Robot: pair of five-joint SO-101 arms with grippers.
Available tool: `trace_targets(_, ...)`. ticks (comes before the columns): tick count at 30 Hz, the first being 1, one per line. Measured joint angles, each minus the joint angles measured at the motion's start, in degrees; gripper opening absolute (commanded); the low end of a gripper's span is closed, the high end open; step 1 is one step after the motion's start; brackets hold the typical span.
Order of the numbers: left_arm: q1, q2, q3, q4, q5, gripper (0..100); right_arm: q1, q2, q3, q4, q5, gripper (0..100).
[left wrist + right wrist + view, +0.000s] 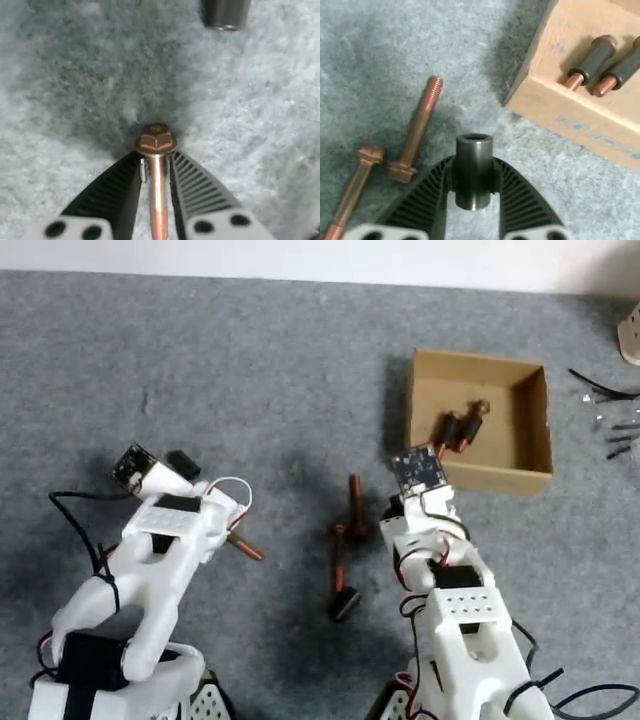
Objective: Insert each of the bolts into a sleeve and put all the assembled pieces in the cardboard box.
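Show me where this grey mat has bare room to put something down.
Bare: the far grey felt mat, from the small black sleeve across to the brown cardboard box. Crowded: the middle, where two loose copper bolts lie between the left gripper, shut on a copper bolt, and the right gripper, shut on a dark metal sleeve.

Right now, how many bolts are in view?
5. One bolt in the left jaws; two bolts loose on the carpet; two more sleeved in the cardboard box. The left arm and right arm may hide others.
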Motion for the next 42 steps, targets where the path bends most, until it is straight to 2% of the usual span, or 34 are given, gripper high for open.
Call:
trace_targets(4,1.58,0.09,-3.08,1.23,-3.25,1,0.00,0.09,2.81,-3.43,0.53,0.5)
trace_targets(7,2.90,0.09,-8.00,6.24,-7.47,1,0.00,0.09,3.52,-4.13,0.88,0.5)
trace_targets(13,5.19,0.18,-23.82,23.91,-15.47,1,0.00,0.09,3.52,-4.13,0.88,0.5)
trace_targets(19,5.63,0.09,-42.81,43.78,-16.18,1,0.00,0.09,3.52,-4.13,0.88,0.5)
trace_targets(24,5.63,0.09,-53.19,54.33,-16.18,1,0.00,0.09,3.52,-4.13,0.88,0.5)
trace_targets(30,5.63,-1.32,-58.29,58.90,-19.43,1,0.00,0.09,3.52,-4.13,0.88,0.5)
trace_targets(37,5.63,-16.97,-57.76,59.43,-32.79,1,0.00,0.09,3.52,-4.13,0.88,0.5)
trace_targets(42,5.63,-31.38,-48.09,59.43,-42.46,1,0.00,0.09,3.52,-4.13,0.88,0.5)
